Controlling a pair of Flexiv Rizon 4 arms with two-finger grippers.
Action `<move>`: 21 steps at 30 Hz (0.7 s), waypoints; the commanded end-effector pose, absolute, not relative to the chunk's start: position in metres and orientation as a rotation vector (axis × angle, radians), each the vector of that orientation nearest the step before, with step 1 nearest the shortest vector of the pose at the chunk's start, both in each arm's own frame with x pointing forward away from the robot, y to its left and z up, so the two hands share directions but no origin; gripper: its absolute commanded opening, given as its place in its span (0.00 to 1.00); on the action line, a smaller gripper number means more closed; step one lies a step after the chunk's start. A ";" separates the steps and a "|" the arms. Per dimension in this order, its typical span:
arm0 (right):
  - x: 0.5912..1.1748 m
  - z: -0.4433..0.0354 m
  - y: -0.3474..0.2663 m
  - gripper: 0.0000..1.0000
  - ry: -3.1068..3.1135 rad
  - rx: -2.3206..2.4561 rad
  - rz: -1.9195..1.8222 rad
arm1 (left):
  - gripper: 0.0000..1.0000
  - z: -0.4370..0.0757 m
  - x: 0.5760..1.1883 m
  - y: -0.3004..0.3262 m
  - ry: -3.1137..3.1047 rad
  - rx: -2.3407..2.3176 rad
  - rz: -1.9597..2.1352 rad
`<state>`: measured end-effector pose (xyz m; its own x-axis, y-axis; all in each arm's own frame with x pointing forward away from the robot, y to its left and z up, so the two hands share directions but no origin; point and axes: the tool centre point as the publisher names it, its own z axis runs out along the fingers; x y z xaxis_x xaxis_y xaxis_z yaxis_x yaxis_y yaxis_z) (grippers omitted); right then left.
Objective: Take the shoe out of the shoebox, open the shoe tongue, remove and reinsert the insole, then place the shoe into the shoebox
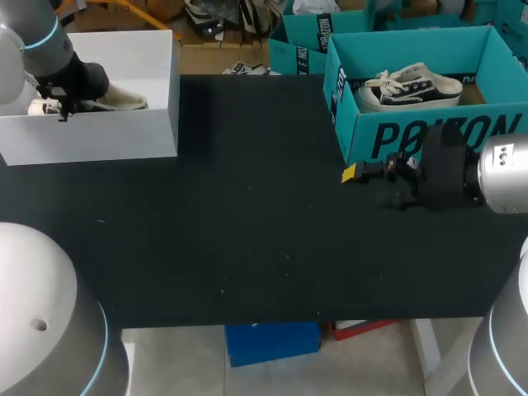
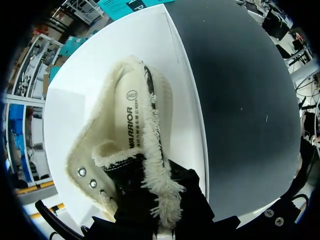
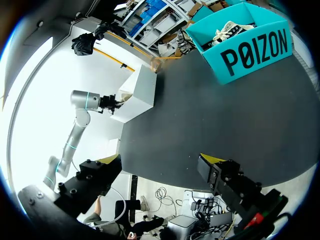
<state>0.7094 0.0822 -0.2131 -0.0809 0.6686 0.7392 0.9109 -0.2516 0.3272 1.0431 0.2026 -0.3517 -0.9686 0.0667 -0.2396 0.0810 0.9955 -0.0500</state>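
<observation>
A cream shoe (image 2: 131, 125) with a fleece lining lies in the white shoebox (image 1: 124, 136) at the table's far left; its pale insole (image 2: 127, 117) shows inside it. My left gripper (image 1: 63, 104) is down in the box at the shoe's opening and is shut on its fleecy black tongue (image 2: 150, 175); the black gripper body (image 2: 165, 215) hides the fingertips. My right gripper (image 1: 371, 183) hangs open and empty above the mat, in front of the teal box. In the right wrist view the right gripper (image 3: 160, 167) has its yellow tips far apart.
A teal box (image 1: 412, 136) stands at the far right with a white and black sneaker (image 1: 410, 87) inside. The black mat (image 1: 247, 223) covers the table between the two boxes. The white shoebox (image 3: 137, 95) and teal box (image 3: 252, 45) lie ahead of the right gripper.
</observation>
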 end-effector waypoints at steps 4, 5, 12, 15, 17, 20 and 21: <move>0.709 -0.213 0.082 1.00 -1.719 -1.917 -1.245 | 0.00 -0.356 1.043 0.203 2.906 0.113 -0.093; 0.709 -0.213 0.082 1.00 -1.719 -1.917 -1.245 | 0.00 -0.356 1.043 0.203 2.907 0.113 -0.095; 0.709 -0.213 0.082 1.00 -1.719 -1.917 -1.245 | 0.19 -0.354 1.040 0.200 2.923 0.122 -0.108; 0.709 -0.213 0.082 1.00 -1.719 -1.917 -1.245 | 0.38 -0.353 1.040 0.199 2.930 0.123 -0.110; 0.709 -0.213 0.082 1.00 -1.719 -1.917 -1.245 | 0.70 -0.352 1.040 0.199 2.937 0.125 -0.111; 0.709 -0.213 0.082 1.00 -1.719 -1.917 -1.245 | 1.00 -0.347 1.040 0.198 2.944 0.126 -0.109; 0.709 -0.213 0.082 1.00 -1.719 -1.917 -1.245 | 1.00 -0.346 1.040 0.197 2.946 0.126 -0.109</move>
<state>0.7094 0.0822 -0.2131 -0.0809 0.6686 0.7392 0.9109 -0.2516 0.3272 1.0398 0.1979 -0.3508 -0.9769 0.0746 -0.2001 0.0901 0.9935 -0.0696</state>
